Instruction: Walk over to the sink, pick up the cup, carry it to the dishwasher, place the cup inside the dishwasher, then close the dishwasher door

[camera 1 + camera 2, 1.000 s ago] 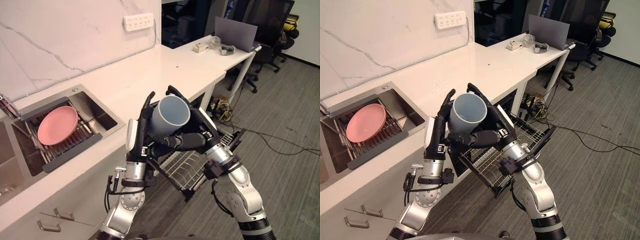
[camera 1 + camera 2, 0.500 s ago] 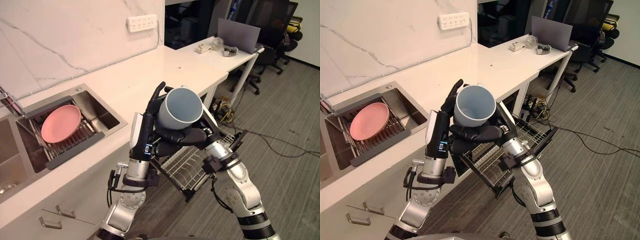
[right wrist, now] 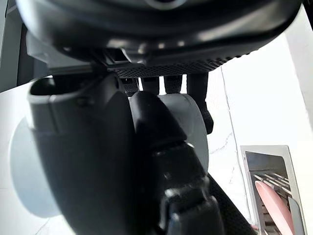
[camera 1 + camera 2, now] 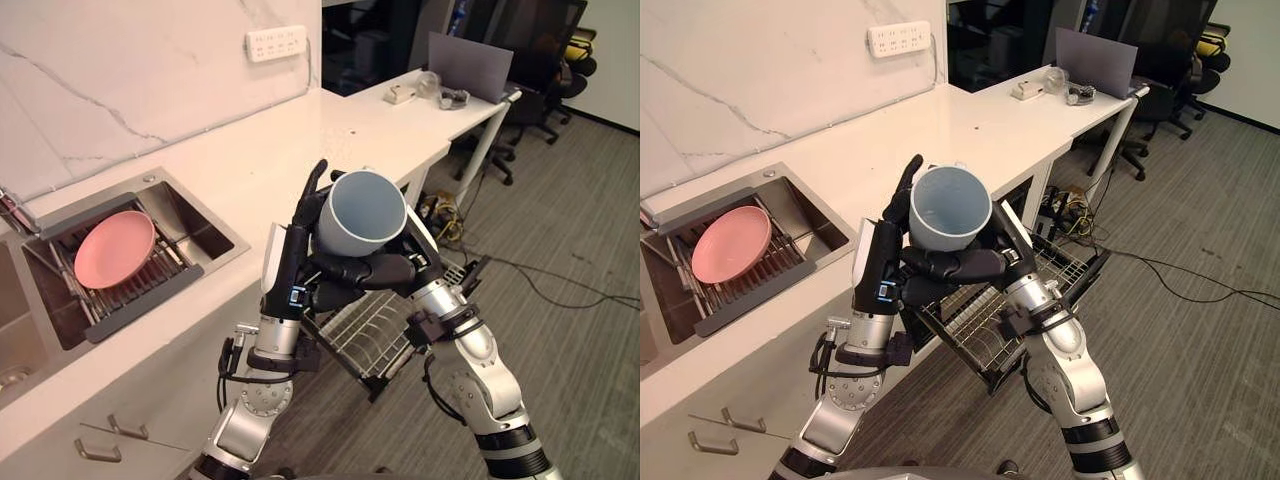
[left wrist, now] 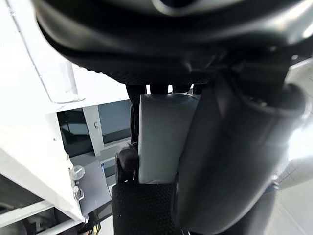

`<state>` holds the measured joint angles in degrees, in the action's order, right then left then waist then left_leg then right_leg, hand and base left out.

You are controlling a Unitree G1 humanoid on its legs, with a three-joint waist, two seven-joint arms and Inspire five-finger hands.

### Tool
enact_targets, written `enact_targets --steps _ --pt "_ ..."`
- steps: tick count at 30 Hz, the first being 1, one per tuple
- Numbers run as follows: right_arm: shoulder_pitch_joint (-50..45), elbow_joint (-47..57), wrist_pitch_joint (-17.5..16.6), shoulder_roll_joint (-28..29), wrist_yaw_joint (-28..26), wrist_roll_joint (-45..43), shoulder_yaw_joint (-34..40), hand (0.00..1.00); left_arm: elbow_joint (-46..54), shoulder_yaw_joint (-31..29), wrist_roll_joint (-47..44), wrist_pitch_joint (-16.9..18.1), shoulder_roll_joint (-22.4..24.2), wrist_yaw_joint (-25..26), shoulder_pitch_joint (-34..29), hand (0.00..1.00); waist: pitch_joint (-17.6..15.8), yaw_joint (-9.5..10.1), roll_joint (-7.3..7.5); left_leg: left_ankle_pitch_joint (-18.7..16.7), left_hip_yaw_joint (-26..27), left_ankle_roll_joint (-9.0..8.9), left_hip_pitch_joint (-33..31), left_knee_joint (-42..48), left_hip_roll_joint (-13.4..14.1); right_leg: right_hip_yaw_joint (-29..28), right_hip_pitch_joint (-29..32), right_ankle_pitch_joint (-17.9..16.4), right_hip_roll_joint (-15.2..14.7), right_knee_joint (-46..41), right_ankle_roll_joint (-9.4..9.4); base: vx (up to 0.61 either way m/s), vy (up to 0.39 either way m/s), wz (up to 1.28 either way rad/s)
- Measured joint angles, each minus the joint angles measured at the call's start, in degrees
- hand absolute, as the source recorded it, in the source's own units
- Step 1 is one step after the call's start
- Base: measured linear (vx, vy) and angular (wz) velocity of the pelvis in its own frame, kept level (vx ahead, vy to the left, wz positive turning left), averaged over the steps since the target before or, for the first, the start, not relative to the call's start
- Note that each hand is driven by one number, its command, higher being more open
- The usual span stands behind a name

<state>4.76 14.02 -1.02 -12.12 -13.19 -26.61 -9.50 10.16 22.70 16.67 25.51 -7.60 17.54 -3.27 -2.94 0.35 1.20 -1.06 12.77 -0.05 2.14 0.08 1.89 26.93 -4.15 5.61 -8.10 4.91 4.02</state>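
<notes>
A blue-grey cup (image 4: 362, 212) is held up in front of the counter edge, mouth tilted toward me, above the pulled-out dishwasher rack (image 4: 366, 335). My right hand (image 4: 376, 270) is curled under and around the cup (image 3: 194, 125). My left hand (image 4: 291, 262) stands upright against the cup's left side with its fingers straight, touching the wall of the cup (image 5: 161, 137). In the right eye view the cup (image 4: 950, 207) sits between the left hand (image 4: 883, 262) and the right hand (image 4: 962, 265).
The steel sink (image 4: 150, 182) at the left holds a pink plate (image 4: 115, 248) on a drying rack. A white counter (image 4: 300, 140) runs back to a desk with a laptop (image 4: 470, 65). Office chairs (image 4: 545, 95) and floor cables (image 4: 560, 290) lie to the right.
The cup has risen a little and tipped its mouth more toward me. My left hand's fingers are still upright along its side. The right hand has closed on the cup.
</notes>
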Motion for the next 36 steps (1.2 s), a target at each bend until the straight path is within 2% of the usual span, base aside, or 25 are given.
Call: enact_targets --steps 8,12,16,20,27,29,32,36 --pt "0.0 0.0 -0.3 0.4 1.1 -0.3 0.5 0.00 -1.7 0.6 -2.1 2.7 -0.4 -2.1 -2.2 1.00 -0.2 -0.29 0.32 0.0 0.1 0.00 0.0 -0.1 0.0 -0.1 0.1 0.0 0.0 0.0 0.01 0.00 0.000 0.00" --pt "0.6 0.1 -4.2 4.2 4.9 -1.5 5.9 0.00 -4.8 1.3 -2.0 2.6 -1.0 -3.5 -5.4 1.00 -0.3 -0.23 0.37 0.0 0.0 0.00 0.0 -0.2 -0.1 0.0 0.1 0.0 -0.1 0.0 0.02 0.00 0.000 0.00" --pt "1.4 0.4 -7.2 4.6 6.9 -3.7 11.1 0.00 -6.6 1.1 -2.0 1.8 -1.2 -4.4 -7.0 1.00 -1.1 -0.43 0.81 0.0 0.0 0.00 0.1 -0.2 -0.1 0.1 0.0 0.0 -0.1 0.0 0.02 0.00 0.000 0.00" --pt "1.1 0.5 -7.2 4.6 6.8 -3.7 11.2 0.00 -5.8 0.0 -2.0 1.8 -0.8 -4.3 -6.7 1.00 -1.2 -1.18 0.69 0.0 0.0 0.00 0.0 -0.2 -0.1 0.2 0.0 0.0 -0.1 0.0 0.02 0.00 0.000 0.00" --pt "-0.4 0.5 -7.2 4.6 6.7 -3.7 11.3 0.00 -5.4 -1.6 -2.0 1.8 -0.2 -4.2 -6.3 1.00 -1.2 -1.06 0.69 0.0 -0.3 0.01 -0.1 -0.2 -0.1 0.5 -0.1 0.0 -0.1 0.0 0.02 0.00 0.000 0.02" --pt "-1.2 0.5 -7.1 4.6 6.6 -3.5 11.4 0.00 -5.4 -2.2 -3.0 1.8 -0.1 -6.6 -6.3 1.00 -1.3 -1.09 0.67 0.0 -0.3 0.00 -0.1 -0.2 -0.1 0.4 0.0 0.0 -0.1 0.0 0.02 0.00 0.000 0.00" --pt "-2.3 0.5 -7.0 4.6 6.5 -2.9 12.1 0.00 -5.7 -2.6 -9.1 0.7 -0.2 -14.7 -6.5 1.00 -1.3 -1.18 0.64 0.0 -0.2 0.00 -0.1 -0.1 -0.1 0.3 0.0 0.0 -0.1 0.0 0.02 0.00 0.000 -0.01" --pt "-5.9 0.0 -5.0 4.3 5.2 -2.1 15.7 0.00 -10.8 -1.9 -22.0 -3.0 -1.2 -30.6 -8.0 1.00 -1.5 -1.60 0.51 0.0 0.4 0.00 -0.1 -0.1 -0.1 -0.3 0.4 0.0 -0.1 0.0 0.06 0.00 0.000 -0.06"
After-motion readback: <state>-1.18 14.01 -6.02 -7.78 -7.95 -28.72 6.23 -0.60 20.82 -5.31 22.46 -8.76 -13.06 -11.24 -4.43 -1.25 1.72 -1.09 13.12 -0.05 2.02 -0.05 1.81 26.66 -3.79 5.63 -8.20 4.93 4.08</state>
